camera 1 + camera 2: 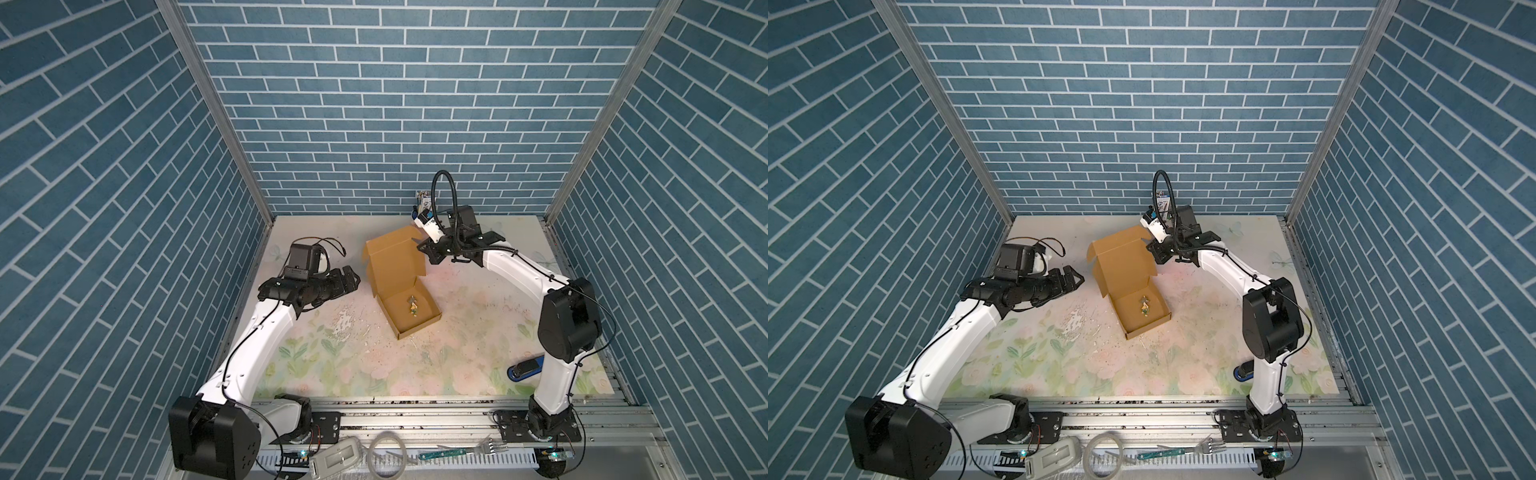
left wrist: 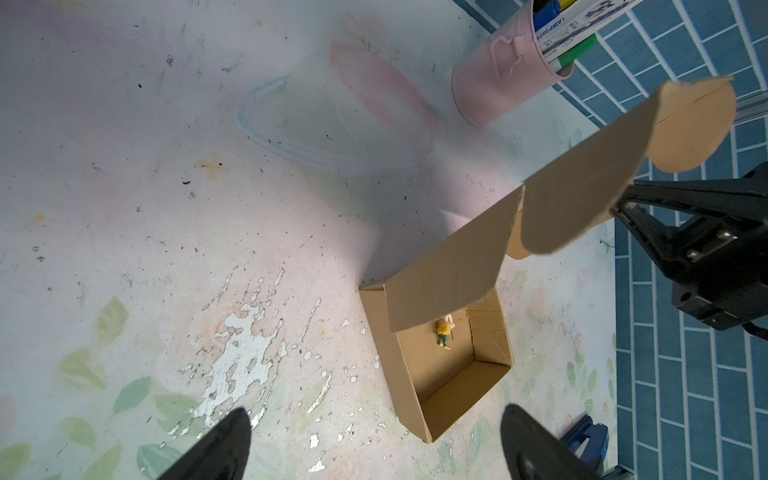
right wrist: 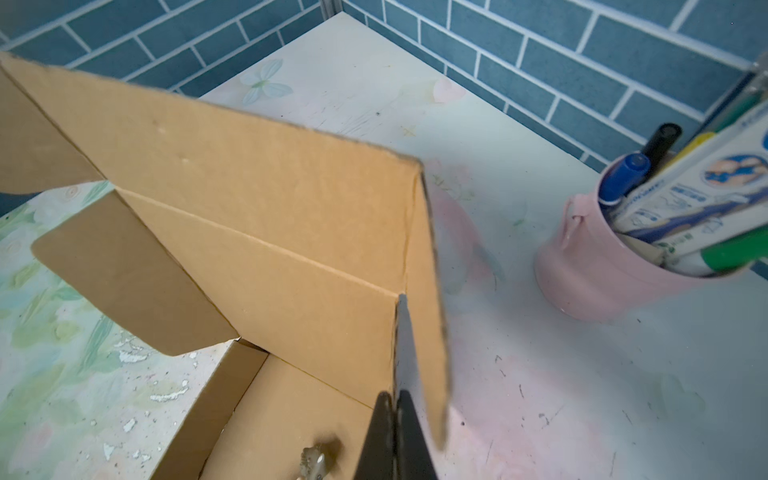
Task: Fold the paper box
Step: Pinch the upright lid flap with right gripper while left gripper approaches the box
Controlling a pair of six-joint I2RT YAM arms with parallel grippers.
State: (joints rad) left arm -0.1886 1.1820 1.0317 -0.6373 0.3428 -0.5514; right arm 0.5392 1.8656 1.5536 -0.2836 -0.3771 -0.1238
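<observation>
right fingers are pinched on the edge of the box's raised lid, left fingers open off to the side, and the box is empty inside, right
Not empty: a small toy figure lies on the floor of the paper box, plain in the left wrist view. The rest holds: right fingers pinched on the raised lid, left fingers open, off to the side.

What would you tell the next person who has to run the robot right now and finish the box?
The left gripper is open and empty, to the left of the paper box.
The right gripper is shut, pinching the side edge of the raised lid.
Box: tray walls are up, a small toy lies inside, and the lid stands open.
Done: tray formed.
Left: bring the lid down and tuck its flaps in.
</observation>
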